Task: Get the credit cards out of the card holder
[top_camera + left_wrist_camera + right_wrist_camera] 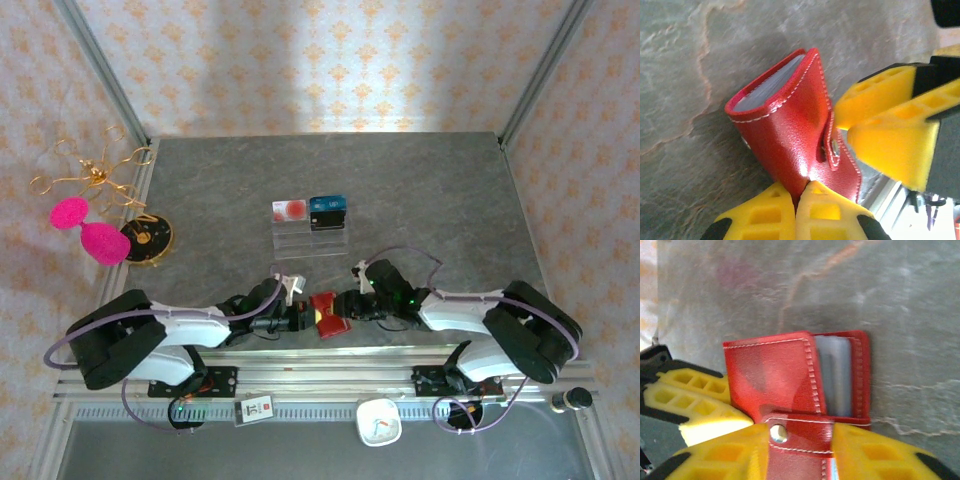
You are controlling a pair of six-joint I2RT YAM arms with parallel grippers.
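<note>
The red card holder [328, 313] lies partly folded at the table's near edge, between both arms. My left gripper [802, 192] is shut on the card holder's [785, 135] red outer edge. In the right wrist view the card holder [770, 380] gapes a little, showing pale grey sleeves [835, 375]. Its snap tab [800, 437] sits between the fingers of my right gripper [800, 445], which stand apart on either side of it. The right gripper's yellow fingers [880, 115] hover at the tab [832, 145]. The credit cards are hidden inside the holder.
A clear acrylic stand [310, 238] at mid-table holds a red-and-white card [290, 210] and a blue card [328, 210]. A gold wire ornament with pink puffs [90, 230] stands at the left. The metal rail [330, 352] runs just in front of the holder.
</note>
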